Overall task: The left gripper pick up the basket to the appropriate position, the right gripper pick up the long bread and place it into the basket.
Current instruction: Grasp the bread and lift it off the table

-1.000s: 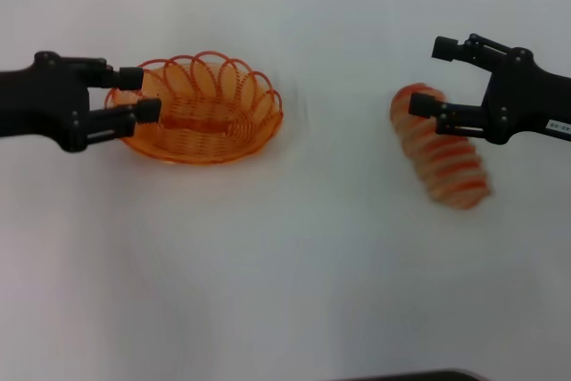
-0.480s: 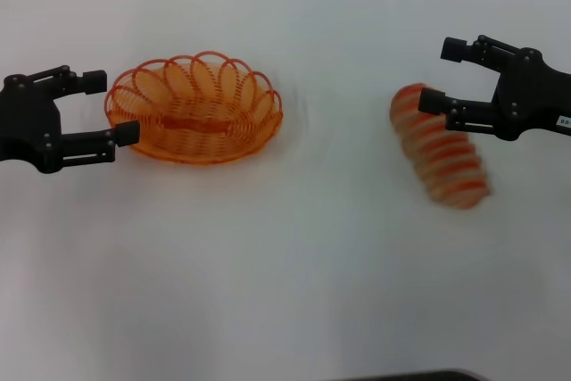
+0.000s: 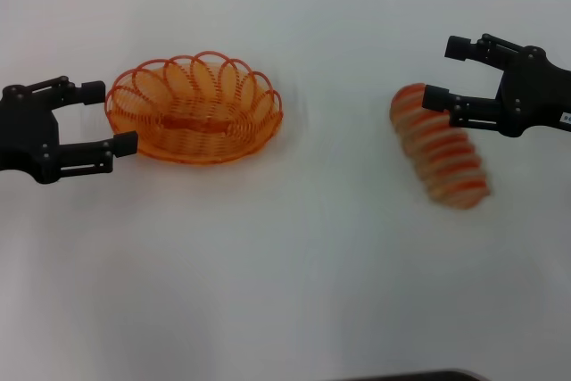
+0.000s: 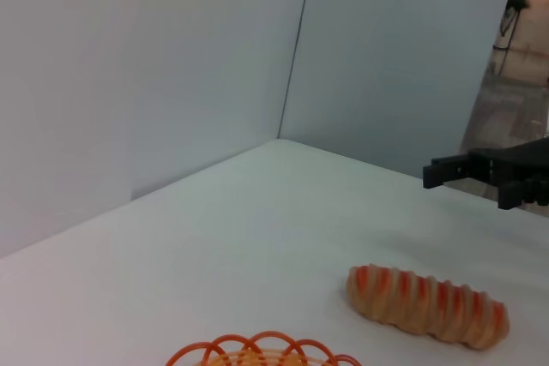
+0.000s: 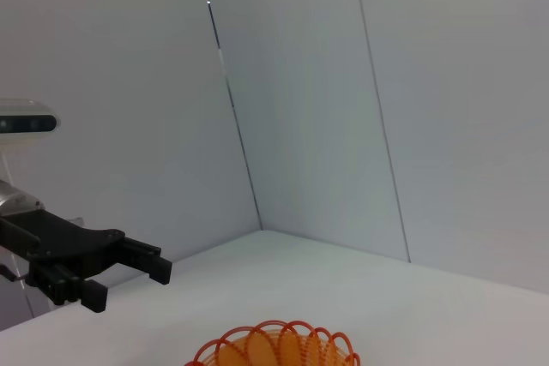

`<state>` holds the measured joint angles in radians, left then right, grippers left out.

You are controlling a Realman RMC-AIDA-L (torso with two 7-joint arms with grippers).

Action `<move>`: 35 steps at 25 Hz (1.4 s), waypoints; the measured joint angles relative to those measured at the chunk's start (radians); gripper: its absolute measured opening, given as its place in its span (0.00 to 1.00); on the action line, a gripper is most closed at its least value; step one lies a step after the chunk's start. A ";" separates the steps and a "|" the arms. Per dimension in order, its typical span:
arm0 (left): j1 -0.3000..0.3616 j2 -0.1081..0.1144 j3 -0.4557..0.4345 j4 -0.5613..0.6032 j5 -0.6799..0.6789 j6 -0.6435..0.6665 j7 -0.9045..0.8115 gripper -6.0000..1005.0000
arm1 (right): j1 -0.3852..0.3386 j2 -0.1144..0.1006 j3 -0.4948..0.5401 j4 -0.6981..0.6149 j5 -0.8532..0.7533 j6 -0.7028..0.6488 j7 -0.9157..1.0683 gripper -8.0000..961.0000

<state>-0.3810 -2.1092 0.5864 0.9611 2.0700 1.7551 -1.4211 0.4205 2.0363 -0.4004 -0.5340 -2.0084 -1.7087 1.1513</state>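
The orange wire basket [image 3: 266, 119] sits on the white table at the left, empty. My left gripper [image 3: 109, 117] is open just to the left of its rim, apart from it. The long bread [image 3: 442, 153], tan with orange-red stripes, lies on the table at the right. My right gripper [image 3: 443, 71] is open above the bread's far end, its lower finger over the loaf, holding nothing. The left wrist view shows the bread [image 4: 426, 304], the basket's rim [image 4: 257, 351] and the right gripper [image 4: 463, 184] farther off. The right wrist view shows the basket's rim [image 5: 279, 345] and the left gripper [image 5: 133, 287].
The white table [image 3: 294, 265] stretches between and in front of the basket and the bread. Grey wall panels [image 4: 171, 83] stand behind the table. A dark edge [image 3: 410, 376] shows at the table's near side.
My left gripper has drawn back to the left from the basket's rim and its fingers have spread wider. My right gripper has drifted slightly to the right. Basket and bread have not moved.
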 joint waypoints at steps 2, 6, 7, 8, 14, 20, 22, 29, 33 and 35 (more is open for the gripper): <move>0.000 -0.001 0.002 0.001 0.002 0.002 0.000 0.85 | -0.001 -0.001 0.000 -0.006 -0.001 0.000 0.006 0.98; 0.002 -0.001 0.001 0.000 0.003 0.003 0.001 0.85 | -0.002 -0.001 -0.003 -0.027 -0.016 -0.001 0.033 0.98; 0.003 -0.001 0.001 -0.001 0.004 0.003 0.002 0.85 | -0.002 0.000 -0.003 -0.038 -0.023 -0.001 0.046 0.98; 0.005 -0.001 0.001 -0.002 0.004 0.002 0.003 0.85 | -0.002 0.002 -0.004 -0.052 -0.032 -0.003 0.063 0.98; 0.008 -0.006 0.004 -0.004 0.029 -0.008 0.005 0.85 | -0.002 0.012 -0.026 -0.199 -0.070 -0.040 0.215 0.95; 0.009 -0.008 0.004 -0.005 0.032 -0.010 0.006 0.85 | 0.014 -0.023 -0.025 -0.298 -0.067 -0.153 0.400 0.90; 0.011 -0.009 0.004 -0.006 0.032 -0.011 0.006 0.84 | 0.027 -0.044 -0.026 -0.310 -0.067 -0.178 0.465 0.89; 0.012 -0.009 0.004 -0.009 0.032 -0.012 0.007 0.84 | 0.084 -0.131 -0.092 -0.343 -0.078 -0.219 0.741 0.86; 0.007 -0.009 0.005 -0.023 0.041 -0.024 0.007 0.84 | 0.124 -0.175 -0.117 -0.351 -0.119 -0.217 0.894 0.87; 0.000 -0.008 0.006 -0.031 0.051 -0.031 0.007 0.84 | 0.151 -0.192 -0.120 -0.353 -0.157 -0.211 0.972 0.87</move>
<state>-0.3807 -2.1169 0.5921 0.9304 2.1209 1.7239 -1.4145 0.5718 1.8438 -0.5202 -0.8874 -2.1654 -1.9200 2.1237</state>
